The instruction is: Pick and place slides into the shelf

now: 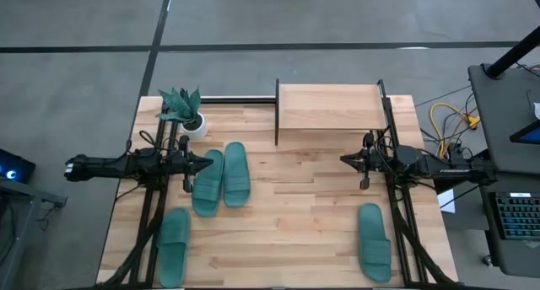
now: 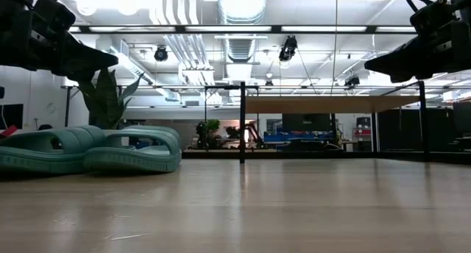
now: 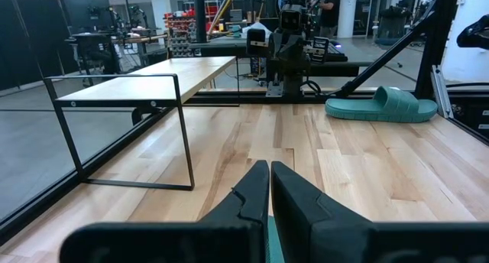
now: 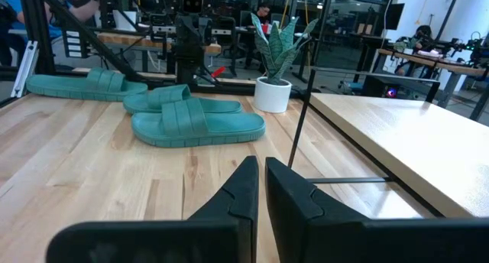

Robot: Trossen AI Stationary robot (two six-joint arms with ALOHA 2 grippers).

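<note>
Several teal slides lie sole-down on the wooden table. Two lie side by side left of centre. Another slide lies near the front left, and one slide near the front right. The shelf, a light-wood board on a thin black frame, stands at the far edge. My left gripper is shut and held level above the leftmost of the paired slides, touching nothing. My right gripper is shut too, level above bare table in front of the shelf. The wrist views show each pair of fingertips closed.
A small spiky green plant in a white pot stands at the far left, beside the shelf and behind the paired slides. Bare table lies between the slides at the front. Cables and equipment sit beyond the right edge.
</note>
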